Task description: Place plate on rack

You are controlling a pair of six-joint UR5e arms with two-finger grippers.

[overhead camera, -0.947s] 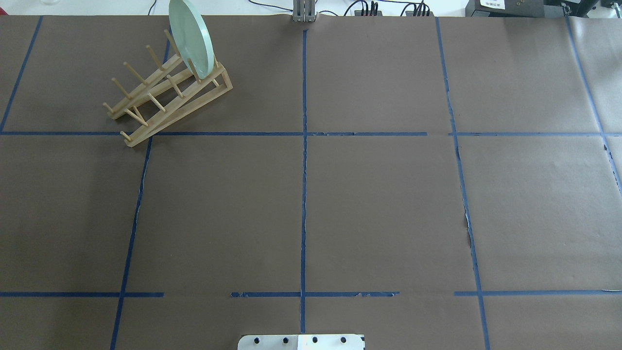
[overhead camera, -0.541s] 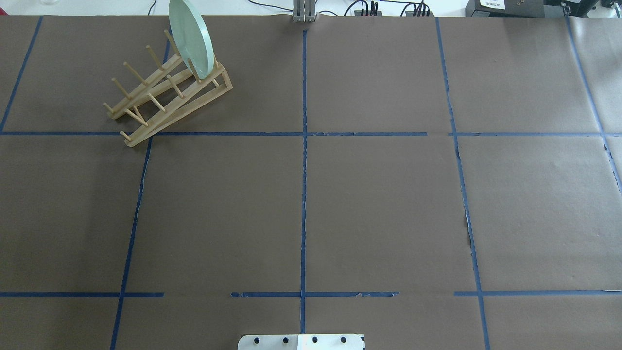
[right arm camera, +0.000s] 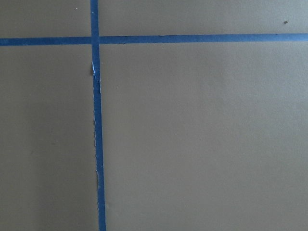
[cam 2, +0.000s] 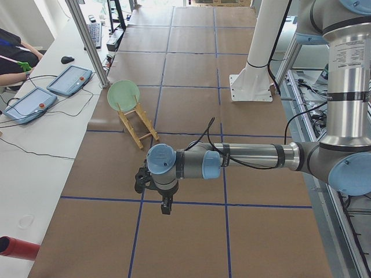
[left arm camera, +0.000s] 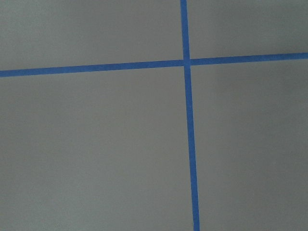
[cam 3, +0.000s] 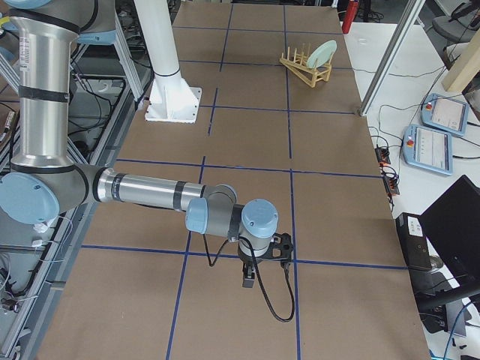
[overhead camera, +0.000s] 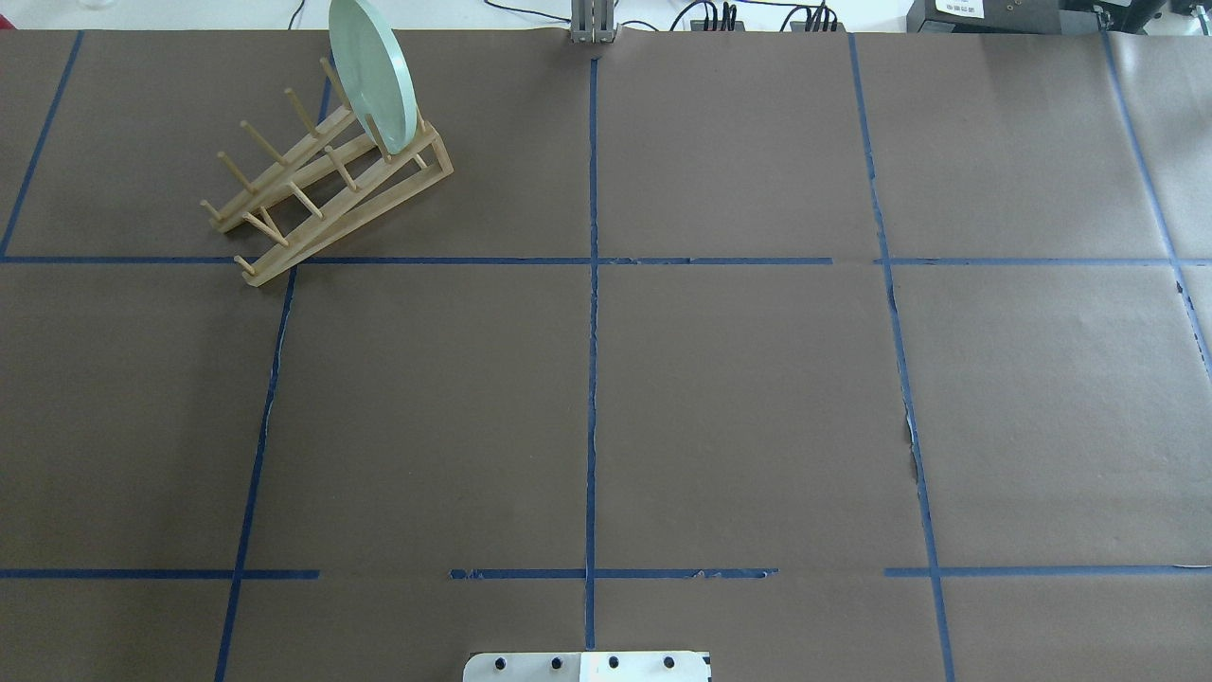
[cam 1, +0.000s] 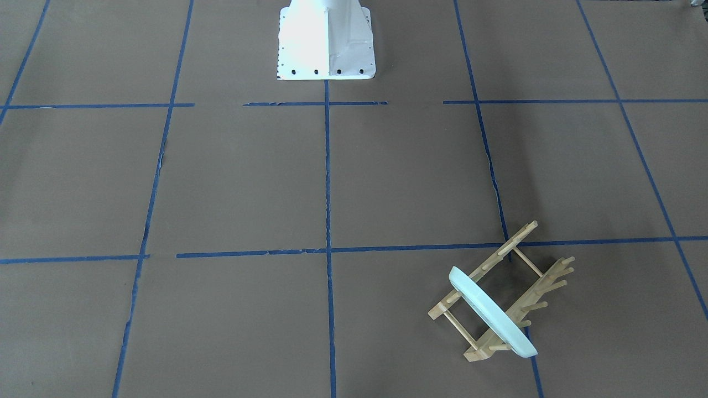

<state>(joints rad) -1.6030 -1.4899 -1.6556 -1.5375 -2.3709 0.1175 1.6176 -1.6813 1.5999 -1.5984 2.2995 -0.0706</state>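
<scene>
plate (overhead camera: pixel 372 74) stands on edge in the rack's (overhead camera: pixel 312 199) end slot, leaning on pegs | I judge it stiff, slick, chippable; I'd take the top rim, clear of pegs | left end effector (cam 2: pixel 166 207) and right end effector (cam 3: pixel 248 282) well apart from rack; I cannot tell whether either is spread

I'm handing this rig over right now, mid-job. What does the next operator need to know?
Left tool: hangs over bare table, far from the rack; open or shut cannot be told.
Right tool: the same, toward the table's other end.
The plate stands on edge in the rack's end slot, on the robot's far left, with neither tool touching it.
Done: plate is on the rack.
Left: nothing apparent.
</scene>
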